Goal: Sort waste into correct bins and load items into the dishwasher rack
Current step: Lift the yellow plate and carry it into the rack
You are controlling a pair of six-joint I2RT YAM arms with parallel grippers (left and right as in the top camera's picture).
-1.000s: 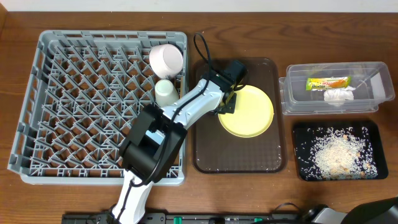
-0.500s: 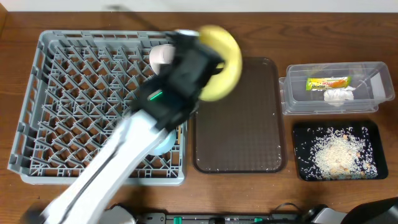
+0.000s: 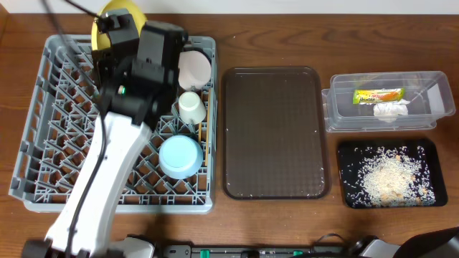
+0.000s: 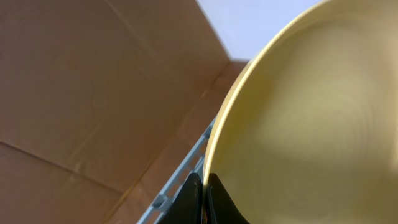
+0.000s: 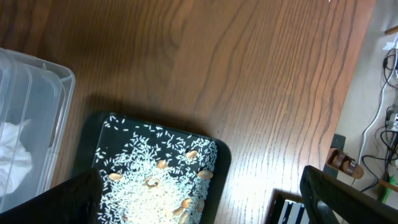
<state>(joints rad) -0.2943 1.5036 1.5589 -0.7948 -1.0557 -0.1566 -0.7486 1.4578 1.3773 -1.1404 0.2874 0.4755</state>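
Yellow plate (image 3: 120,13) stands on edge above the far rim of the dishwasher rack (image 3: 43,143), toward its left half, clenched at the rim by the left gripper (image 3: 113,32); in the left wrist view the two dark fingers (image 4: 189,190) pinch the plate's edge, with a strip of grey rack wall just below; whether the plate touches the rack cannot be told. Inside the rack, along its right side, the white bowl (image 3: 193,68) lies tipped in the far right corner; the small pale cup (image 3: 191,107) sits mouth-down just nearer than it; the light blue bowl (image 3: 179,156) rests upside down nearer again; thin wooden chopsticks (image 3: 204,140) lie against the right wall beside the blue bowl. Just right of the rack lies the brown serving tray (image 3: 272,132); farther right of the rack sits the clear tub (image 3: 344,107), holding the snack wrapper (image 3: 379,94) and the crumpled tissue (image 3: 391,110); nearer than the tub, the black tray (image 3: 348,154) carries the rice scraps (image 3: 387,175). Well right of the rack, the right gripper (image 5: 205,196) hangs over the black tray's corner and the wooden table (image 5: 205,68), jaws spread wide, grasping nothing.
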